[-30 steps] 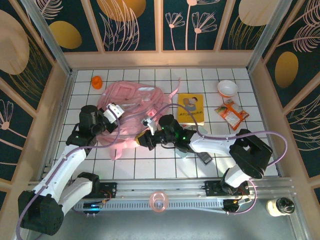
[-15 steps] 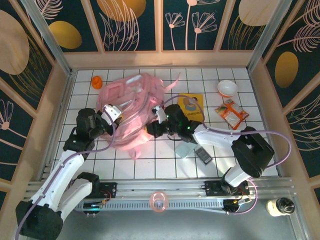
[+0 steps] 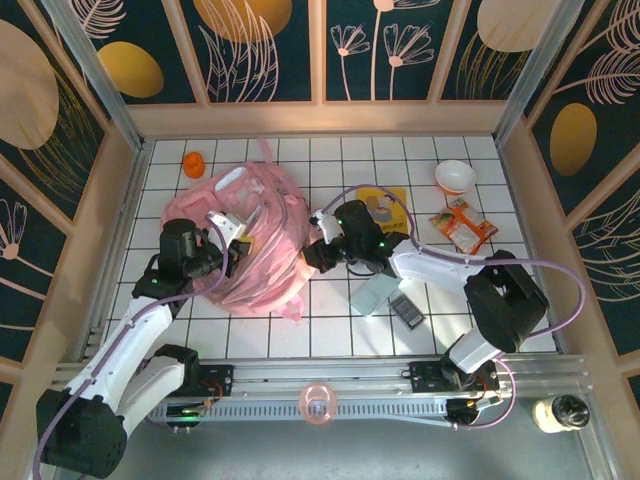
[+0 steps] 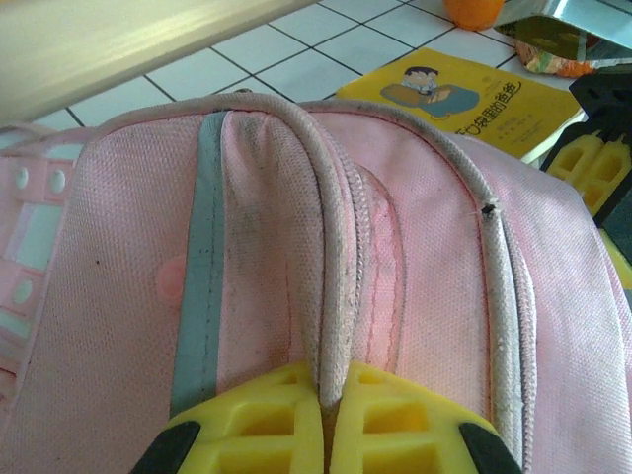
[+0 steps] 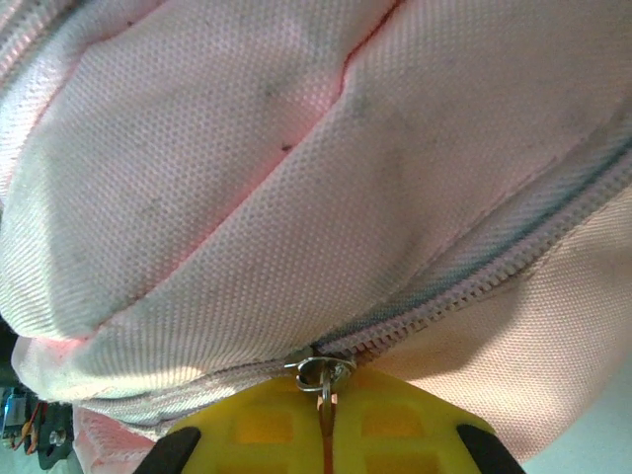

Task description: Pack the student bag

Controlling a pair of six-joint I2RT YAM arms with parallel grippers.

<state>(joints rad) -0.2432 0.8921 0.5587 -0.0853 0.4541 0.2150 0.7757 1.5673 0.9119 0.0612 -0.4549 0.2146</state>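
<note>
The student bag (image 3: 250, 250) is a soft pink backpack bunched up at the table's left middle, between both arms. My left gripper (image 3: 234, 234) is on its left side; in the left wrist view the yellow fingers (image 4: 257, 425) are shut on a pale piped seam ridge of the student bag (image 4: 296, 217). My right gripper (image 3: 310, 256) is at the bag's right edge. In the right wrist view its fingers (image 5: 405, 425) are shut on the metal zipper pull (image 5: 324, 373), where the zipper (image 5: 474, 286) runs across the pink fabric.
A yellow picture book (image 3: 388, 205) lies right of the bag, partly under the right arm. A white bowl (image 3: 455, 177) and an orange snack packet (image 3: 463, 228) sit at back right. A pale box (image 3: 370, 296) and a dark flat device (image 3: 407, 311) lie near front. An orange object (image 3: 194, 163) sits back left.
The bag has gone from lying flat to bunched up, and has shifted left. The right gripper has moved away from the front edge and to the right, holding the zipper pull.
</note>
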